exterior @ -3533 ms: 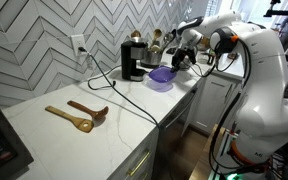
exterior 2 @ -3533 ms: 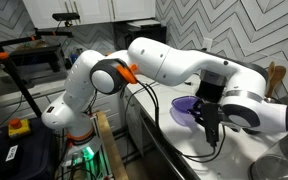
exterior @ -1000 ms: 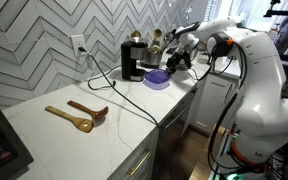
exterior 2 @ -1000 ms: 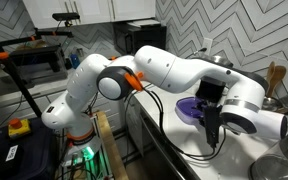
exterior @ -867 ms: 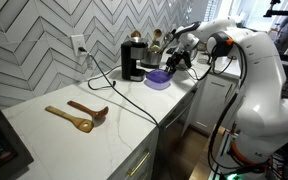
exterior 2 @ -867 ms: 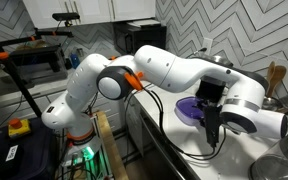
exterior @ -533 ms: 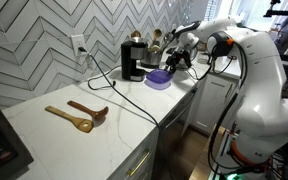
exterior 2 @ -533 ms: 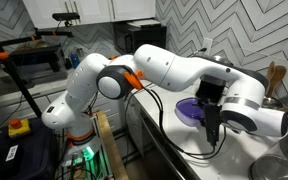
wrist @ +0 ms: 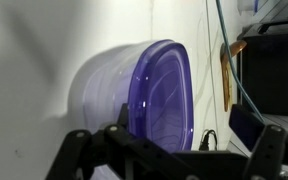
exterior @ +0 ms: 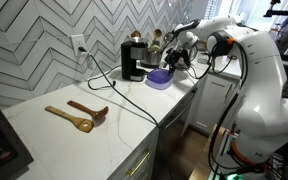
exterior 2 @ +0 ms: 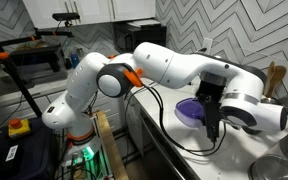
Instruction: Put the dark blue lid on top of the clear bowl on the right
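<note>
The dark blue lid [exterior: 160,75] lies on the clear bowl [exterior: 161,84] by the coffee maker, at the far end of the white counter. In the wrist view the lid [wrist: 162,95] covers the bowl's mouth and the bowl's see-through wall [wrist: 96,92] shows beside it. My gripper [exterior: 176,62] hovers just above and beside the lid, open and holding nothing. Its two dark fingers stand wide apart in the wrist view, one on each side of the lid [wrist: 172,142]. In an exterior view the gripper [exterior 2: 213,132] hangs in front of the lid [exterior 2: 190,109].
A black coffee maker [exterior: 132,60] stands right behind the bowl, with a black cable [exterior: 119,95] running across the counter. Two wooden spoons [exterior: 80,115] lie mid-counter. A utensil holder [exterior: 156,40] sits by the wall. A metal pot [exterior 2: 280,169] shows at the near corner.
The jaws have spread from partly closed to wide apart, letting go of the lid, which stays on the bowl. The arm has barely moved.
</note>
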Tool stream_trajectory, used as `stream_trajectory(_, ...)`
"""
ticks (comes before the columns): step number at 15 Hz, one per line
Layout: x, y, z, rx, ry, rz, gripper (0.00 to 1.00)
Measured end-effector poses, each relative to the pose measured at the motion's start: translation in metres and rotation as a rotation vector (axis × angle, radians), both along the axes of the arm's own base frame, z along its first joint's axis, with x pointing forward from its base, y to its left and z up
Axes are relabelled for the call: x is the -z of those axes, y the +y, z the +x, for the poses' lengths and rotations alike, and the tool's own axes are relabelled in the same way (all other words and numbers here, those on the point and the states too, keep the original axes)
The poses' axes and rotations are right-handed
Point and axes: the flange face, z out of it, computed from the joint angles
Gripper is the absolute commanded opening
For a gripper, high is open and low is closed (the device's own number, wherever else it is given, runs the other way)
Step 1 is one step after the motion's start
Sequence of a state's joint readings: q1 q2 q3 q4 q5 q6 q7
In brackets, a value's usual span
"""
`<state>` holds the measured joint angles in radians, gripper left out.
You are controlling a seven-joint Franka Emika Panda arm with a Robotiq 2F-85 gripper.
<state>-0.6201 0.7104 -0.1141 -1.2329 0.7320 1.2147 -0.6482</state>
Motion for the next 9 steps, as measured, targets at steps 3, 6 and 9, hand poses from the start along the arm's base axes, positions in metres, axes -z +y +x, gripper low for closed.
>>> stream_trajectory(3,-0.007,0.006,0.003,-0.011,-0.007,-0.008,1.00)
stream_trajectory(6,-0.011,0.008,0.003,-0.018,0.003,-0.026,1.00)
stream_trajectory(9,-0.012,0.006,0.002,-0.015,0.023,-0.043,1.00)
